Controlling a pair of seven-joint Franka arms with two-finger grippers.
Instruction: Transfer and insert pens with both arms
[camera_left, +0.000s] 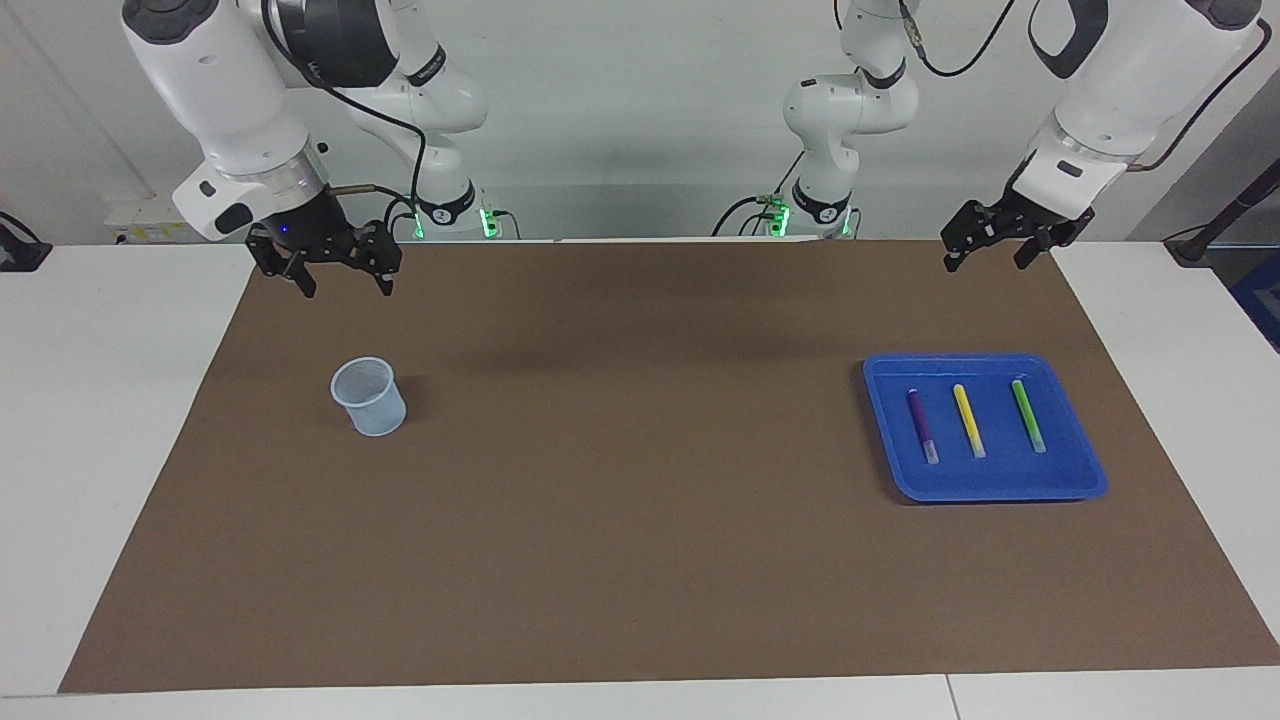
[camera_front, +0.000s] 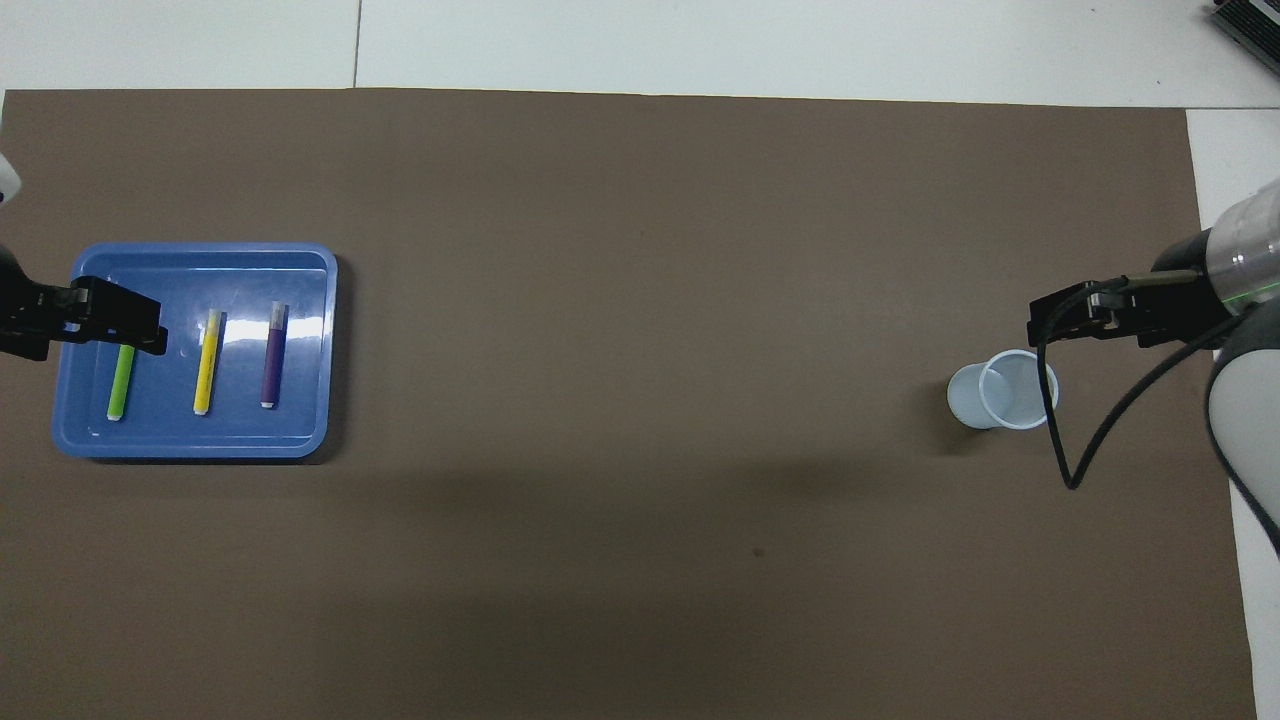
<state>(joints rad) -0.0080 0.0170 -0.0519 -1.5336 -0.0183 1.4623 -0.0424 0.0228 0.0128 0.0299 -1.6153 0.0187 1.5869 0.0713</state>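
Three pens lie side by side in a blue tray (camera_left: 985, 490) toward the left arm's end of the table: purple (camera_left: 922, 425), yellow (camera_left: 968, 420) and green (camera_left: 1027, 415). In the overhead view the purple pen (camera_front: 272, 355) and the yellow pen (camera_front: 207, 362) show whole, while my raised left gripper covers one end of the green pen (camera_front: 120, 385). My left gripper (camera_left: 985, 263) hangs open and empty, well above the tray. A pale blue cup (camera_left: 369, 397) stands upright toward the right arm's end. Above the mat beside it, my right gripper (camera_left: 346, 288) hangs open and empty.
A brown mat (camera_left: 640, 520) covers most of the white table. The tray (camera_front: 190, 445) and the cup (camera_front: 1003, 390) are far apart, with bare mat between them. A black cable (camera_front: 1060, 440) loops down from the right wrist beside the cup.
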